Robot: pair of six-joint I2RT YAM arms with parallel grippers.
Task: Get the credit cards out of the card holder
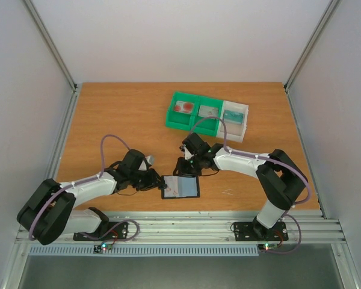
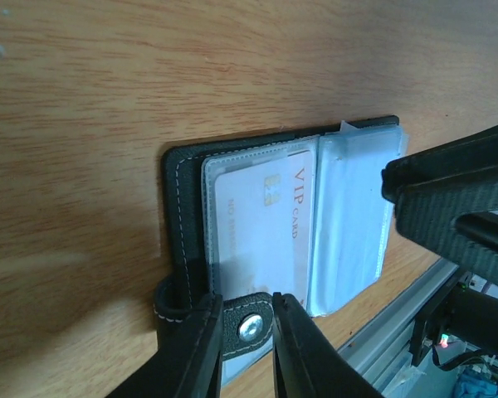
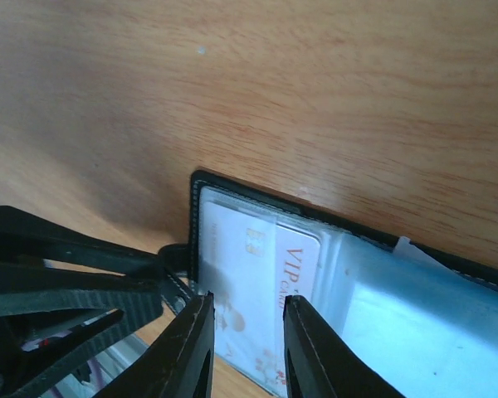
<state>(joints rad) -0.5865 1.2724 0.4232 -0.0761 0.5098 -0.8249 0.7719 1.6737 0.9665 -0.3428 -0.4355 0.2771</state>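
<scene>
The black card holder (image 1: 180, 187) lies open on the table between the arms, with its clear pockets facing up. A whitish credit card (image 2: 257, 217) printed "VIP card" sits in the left pocket. My left gripper (image 2: 247, 333) comes in from the holder's left edge, its fingers narrowly open on both sides of the snap strap (image 2: 251, 327). My right gripper (image 3: 247, 336) is narrowly open over the same card (image 3: 249, 265), a fingertip on each side above its pocket. I cannot tell whether the fingertips touch it.
A green compartment tray (image 1: 194, 123) stands at the back. It holds a card with red marks (image 1: 184, 107) and a greyish card (image 1: 209, 111). A white tray (image 1: 243, 123) beside it holds a teal card (image 1: 232, 114). The metal rail (image 1: 186, 229) runs along the table's near edge.
</scene>
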